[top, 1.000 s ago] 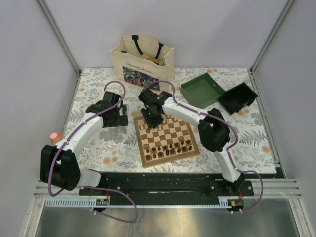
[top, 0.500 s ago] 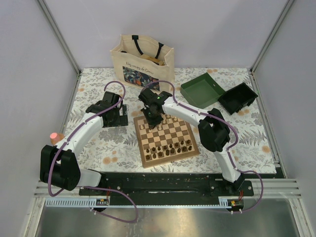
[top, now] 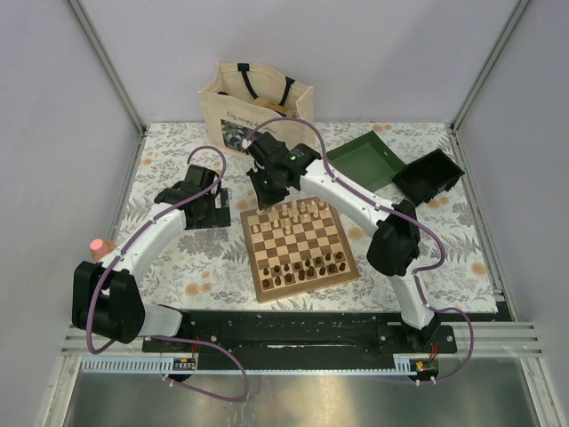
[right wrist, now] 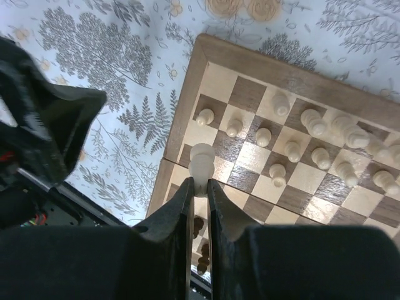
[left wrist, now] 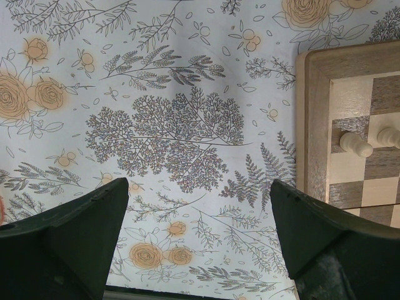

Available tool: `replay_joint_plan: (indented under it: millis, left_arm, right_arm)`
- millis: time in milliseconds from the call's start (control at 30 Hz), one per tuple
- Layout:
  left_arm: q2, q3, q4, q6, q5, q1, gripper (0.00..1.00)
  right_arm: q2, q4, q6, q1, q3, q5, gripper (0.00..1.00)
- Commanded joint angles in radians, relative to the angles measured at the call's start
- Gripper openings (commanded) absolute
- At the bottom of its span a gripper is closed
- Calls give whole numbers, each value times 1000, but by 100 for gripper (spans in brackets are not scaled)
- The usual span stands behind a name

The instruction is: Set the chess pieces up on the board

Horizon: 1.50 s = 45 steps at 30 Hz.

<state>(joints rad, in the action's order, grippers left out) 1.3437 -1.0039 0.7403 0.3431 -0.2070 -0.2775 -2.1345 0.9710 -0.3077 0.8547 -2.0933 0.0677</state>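
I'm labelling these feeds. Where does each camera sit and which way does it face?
Top external: above and behind the robot, looking down on the board; left arm and right arm show.
Left wrist: facing down at the floral cloth beside the board; the open left gripper frames it.
Right wrist: looking down over the board; right gripper shut on a pale piece.
Shared: both wrist views catch the board's border.

Jaws spread wide above floral cloth (left wrist: 187, 125); board (left wrist: 312, 125) at right, two cream pieces (left wrist: 356, 145).
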Motion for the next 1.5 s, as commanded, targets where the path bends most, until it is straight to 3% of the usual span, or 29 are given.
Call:
replay_joint_plan:
  millis: [0, 300, 800, 1467]
  left_arm:
    - [-29, -15, -13, -10, -11, 1, 99]
    - [-64, -7, -13, -4, -45, 1, 99]
    - [-75, -2, -12, -3, -31, 3, 99]
    - [-57, -6, -15, -4, -25, 1, 99]
  right_arm:
    - [-30, 66, 24, 9, -166, -61, 14]
    - [-220, 139, 48, 9, -373, -89, 15]
    - [-334, 133, 73, 9, -422, -105, 15]
    - [-347, 153, 81, 9, -410, -114, 16]
